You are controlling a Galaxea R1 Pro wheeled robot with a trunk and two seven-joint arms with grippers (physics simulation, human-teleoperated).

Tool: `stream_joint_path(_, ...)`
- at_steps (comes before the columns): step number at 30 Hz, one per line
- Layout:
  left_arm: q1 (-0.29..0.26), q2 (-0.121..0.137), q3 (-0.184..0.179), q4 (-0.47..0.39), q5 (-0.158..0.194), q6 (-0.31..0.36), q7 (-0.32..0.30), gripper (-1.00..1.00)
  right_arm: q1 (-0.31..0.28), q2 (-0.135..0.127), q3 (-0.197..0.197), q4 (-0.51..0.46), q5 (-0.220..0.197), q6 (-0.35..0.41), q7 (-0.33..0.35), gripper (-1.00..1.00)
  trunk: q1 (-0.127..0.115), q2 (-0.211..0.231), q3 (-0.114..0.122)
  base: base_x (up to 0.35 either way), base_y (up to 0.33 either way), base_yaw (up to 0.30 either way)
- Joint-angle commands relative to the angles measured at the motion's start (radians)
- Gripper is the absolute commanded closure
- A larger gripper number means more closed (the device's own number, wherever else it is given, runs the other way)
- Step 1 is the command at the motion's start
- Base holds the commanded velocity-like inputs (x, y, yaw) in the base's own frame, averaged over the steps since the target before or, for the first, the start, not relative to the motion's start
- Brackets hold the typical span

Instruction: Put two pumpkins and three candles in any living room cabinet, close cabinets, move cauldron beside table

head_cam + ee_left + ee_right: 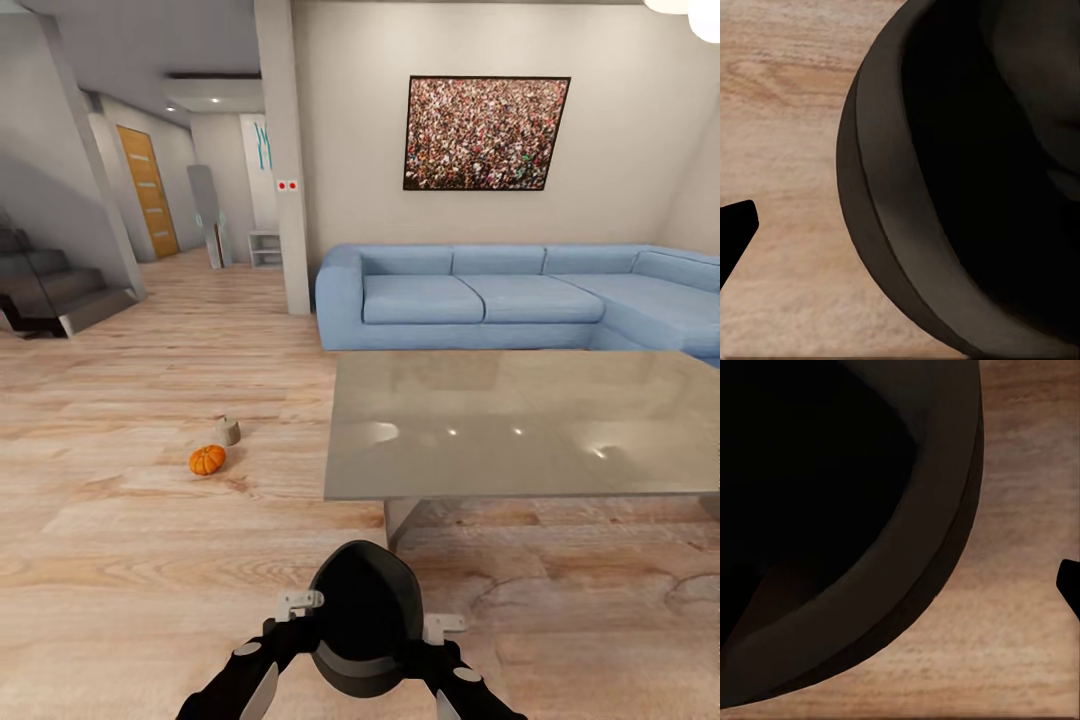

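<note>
The black cauldron (360,615) hangs tilted between my two arms, low in the head view, just in front of the grey glass table (520,430). My left gripper (298,604) straddles the cauldron's rim (881,225): one dark fingertip (735,225) stands well outside it, so the gripper is open. My right gripper (443,627) likewise straddles the rim (937,577), open, with its outer fingertip (1069,585) apart from it. An orange pumpkin (207,459) and a tan candle (228,431) lie on the floor left of the table. The cabinet is out of view.
A blue corner sofa (480,295) runs behind the table. A pillar (285,160) stands left of it, with a hallway and stairs (55,290) beyond. Open wooden floor (120,540) spreads to the left.
</note>
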State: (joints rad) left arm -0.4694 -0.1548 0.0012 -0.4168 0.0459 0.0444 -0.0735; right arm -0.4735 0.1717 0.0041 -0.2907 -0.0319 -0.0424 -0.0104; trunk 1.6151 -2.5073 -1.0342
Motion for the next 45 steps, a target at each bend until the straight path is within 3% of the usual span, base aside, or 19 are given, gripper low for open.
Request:
stream_joint_path(1, 0.000, 0.000, 0.000, -0.002, 0.005, 0.005, -0.004, -1.00, -0.001, 0.000, 0.001, 0.001, -0.003, -0.004, -0.001, -1.00, 0.000, 0.000, -0.001, -0.023, 0.000, 0.000)
stream_joint_path(10, 0.000, -0.002, 0.000, -0.011, 0.005, 0.011, 0.000, -1.00, -0.001, 0.000, 0.001, 0.001, -0.004, -0.005, 0.000, -1.00, 0.000, 0.000, -0.001, -0.004, 0.000, 0.000)
stream_joint_path(28, 0.000, -0.003, -0.001, -0.049, 0.006, 0.042, 0.004, -1.00, -0.001, 0.000, 0.001, 0.001, -0.004, -0.004, 0.000, -1.00, -0.008, 0.004, 0.069, 0.000, 0.000, 0.000)
stream_joint_path(35, 0.000, -0.002, -0.001, -0.050, 0.006, 0.092, 0.003, -1.00, -0.001, 0.000, -0.002, 0.001, -0.006, -0.005, 0.000, -1.00, -0.012, 0.005, 0.096, 0.000, 0.000, 0.000)
stream_joint_path(45, 0.000, -0.002, 0.002, -0.048, 0.009, 0.095, 0.003, -1.00, -0.001, 0.000, -0.003, 0.001, -0.006, -0.005, -0.002, -1.00, -0.023, 0.021, 0.133, -0.014, 0.000, 0.000)
